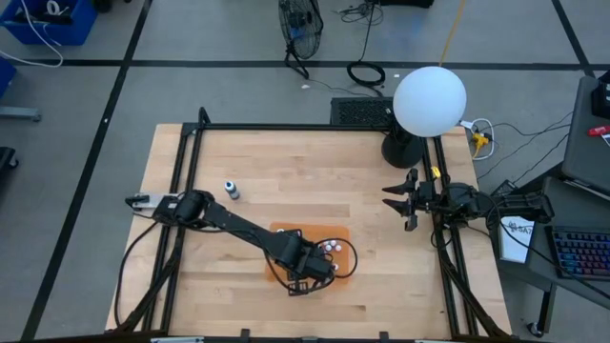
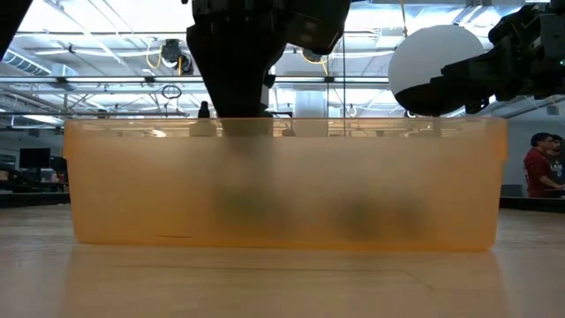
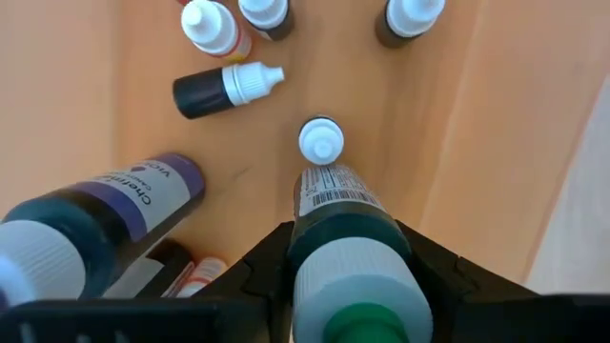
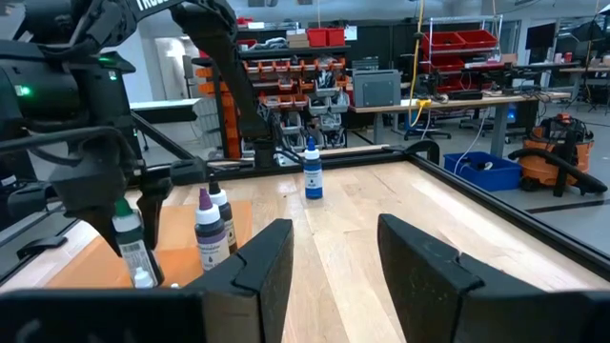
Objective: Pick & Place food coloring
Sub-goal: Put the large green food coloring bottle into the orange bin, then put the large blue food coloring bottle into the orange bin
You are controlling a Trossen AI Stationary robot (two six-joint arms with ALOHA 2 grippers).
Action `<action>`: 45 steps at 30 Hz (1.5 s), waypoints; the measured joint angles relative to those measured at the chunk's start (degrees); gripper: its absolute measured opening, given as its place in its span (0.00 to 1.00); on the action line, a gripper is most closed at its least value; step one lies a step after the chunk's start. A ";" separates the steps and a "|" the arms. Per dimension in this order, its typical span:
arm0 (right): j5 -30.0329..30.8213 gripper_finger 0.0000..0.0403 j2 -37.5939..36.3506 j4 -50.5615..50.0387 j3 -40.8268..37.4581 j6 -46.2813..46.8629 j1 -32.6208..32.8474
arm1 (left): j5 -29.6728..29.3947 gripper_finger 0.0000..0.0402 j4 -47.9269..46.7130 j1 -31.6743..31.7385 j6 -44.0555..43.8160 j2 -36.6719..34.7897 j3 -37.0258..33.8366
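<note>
Left hand (image 1: 307, 276) is down over the orange tray (image 1: 276, 238) at the table's near middle, clamped on a green bottle (image 3: 341, 229). In the left wrist view the two dark fingers (image 3: 262, 272) press both sides of the bottle's body, pale cap toward the camera, label and barcode facing up. The grip sits high on the body, probably so the base stays free to be set down among the others.

Below it the tray floor is crowded: a purple-labelled bottle (image 3: 114, 214) close in and leaning, a dark bottle (image 3: 224, 88) lying on its side, and several standing ones seen cap-on — one white cap (image 3: 321, 141) just past the held bottle's base, three more farther off. The free floor looks to be beside that near cap.

One blue bottle (image 1: 231, 191) stands alone on the bare table (image 1: 381, 286), well apart from the tray, toward the left arm's base — judged not yet moved.

Right hand (image 1: 405, 203) waits at the table's right edge near the lamp base, fingers (image 4: 262, 257) apart with nothing between them.

What each view gives: the high view shows the layout and white caps in the tray but hides the grip under the wrist. The right wrist view shows the held bottle (image 4: 129, 243) upright at tray level, a purple-capped and a black-capped bottle beside it and the lone blue one beyond. The low view is filled by the tray's translucent wall (image 2: 282, 185); only dark smudges show through, so bottle positions can't be read there.
</note>
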 joint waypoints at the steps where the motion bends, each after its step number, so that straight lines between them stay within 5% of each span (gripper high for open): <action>1: 0.00 0.36 -0.02 0.00 0.01 0.00 0.00 | -0.02 0.34 0.03 0.01 -0.13 -0.02 0.00; 10: 0.01 0.35 -0.02 0.00 0.01 0.01 0.00 | 0.11 0.65 0.11 -0.02 -2.42 -0.03 0.00; 18: 0.00 0.36 -0.01 0.00 0.01 0.02 -0.01 | 6.65 0.77 -0.95 1.74 -0.81 -6.06 0.44; 23: 0.01 0.35 -0.01 0.02 0.00 0.02 0.00 | -3.47 0.79 -8.24 2.08 -1.57 -14.38 0.55; 28: 0.00 0.36 0.01 0.02 0.01 0.02 -0.01 | -17.09 0.77 -22.91 2.41 -13.37 -22.24 -0.36; 39: 0.01 0.35 0.00 0.02 0.00 0.00 -0.01 | -15.84 0.76 -21.39 13.84 -27.42 -43.62 -25.60; 45: 0.01 0.36 0.00 0.00 0.00 0.01 -0.01 | -9.82 0.75 -13.16 22.99 -24.05 -51.80 -39.38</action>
